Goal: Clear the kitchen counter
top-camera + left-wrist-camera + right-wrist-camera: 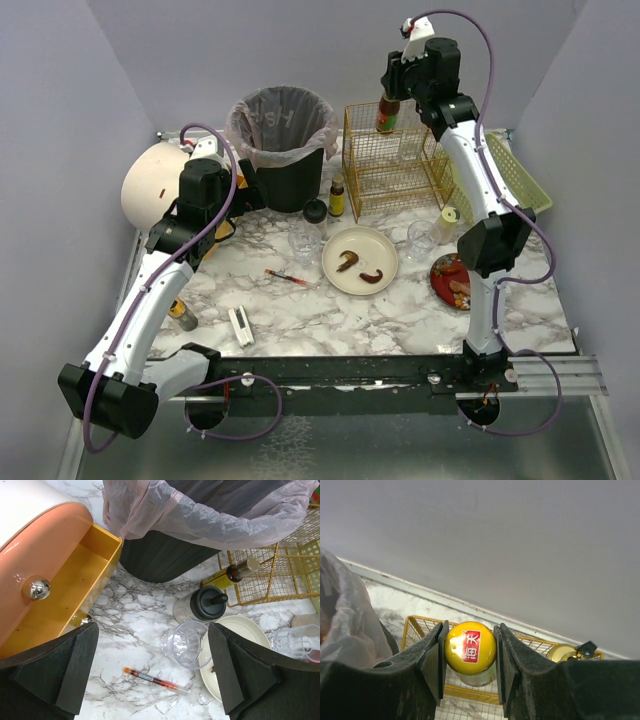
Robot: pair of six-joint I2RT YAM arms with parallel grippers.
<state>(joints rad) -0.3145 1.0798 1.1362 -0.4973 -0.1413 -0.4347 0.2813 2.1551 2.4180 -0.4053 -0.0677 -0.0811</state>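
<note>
- left fingers [75,672]: spread fully, nothing held; desk [130,605] below them, glass [184,642] standing on it between the tips.
- right fingers [432,670]: clamped on yellow cap of bottle [470,647], held raised; wire basket [390,175] directly beneath, standing on desk.

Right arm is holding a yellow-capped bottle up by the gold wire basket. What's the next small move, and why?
Probably lower the right gripper straight down. It is shut on the yellow-capped dark sauce bottle, which hangs over the open top of the gold wire basket, not yet inside, so setting it in looks like the step left.
</note>
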